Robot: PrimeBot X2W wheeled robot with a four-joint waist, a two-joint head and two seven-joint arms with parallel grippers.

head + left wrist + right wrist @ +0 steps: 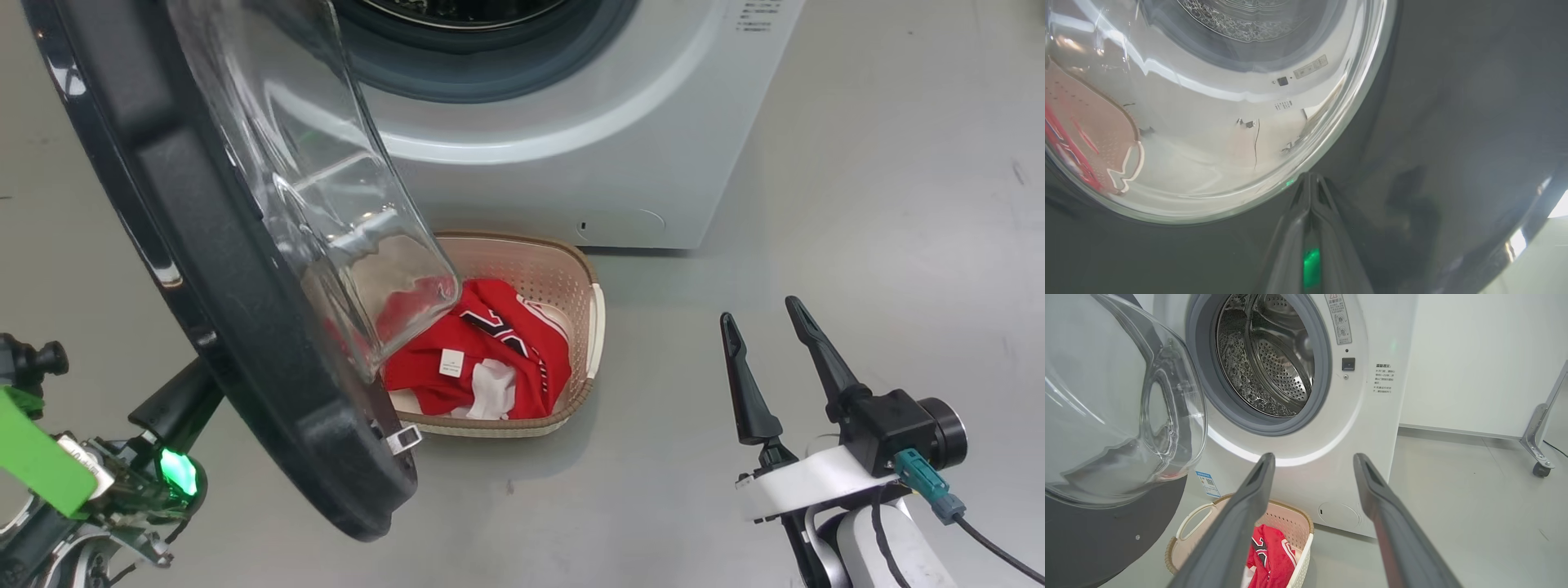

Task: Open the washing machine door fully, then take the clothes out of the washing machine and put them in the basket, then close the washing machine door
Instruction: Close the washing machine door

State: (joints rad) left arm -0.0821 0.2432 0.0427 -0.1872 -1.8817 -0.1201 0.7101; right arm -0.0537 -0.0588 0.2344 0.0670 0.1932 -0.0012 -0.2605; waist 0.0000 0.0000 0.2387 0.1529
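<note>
The washing machine door stands swung open at the left, black rim toward me and its glass bowl bulging over the basket. My left gripper is shut, its tips against the door's dark outer face just beside the glass. The white washing machine is behind, and its drum looks empty. The cream basket sits on the floor before the machine with the red clothes inside. My right gripper is open with nothing in it, to the right of the basket.
Grey floor spreads to the right of the machine and basket. A metal frame leg on a caster stands at the far right by the white wall. A small round flap sits low on the machine's front.
</note>
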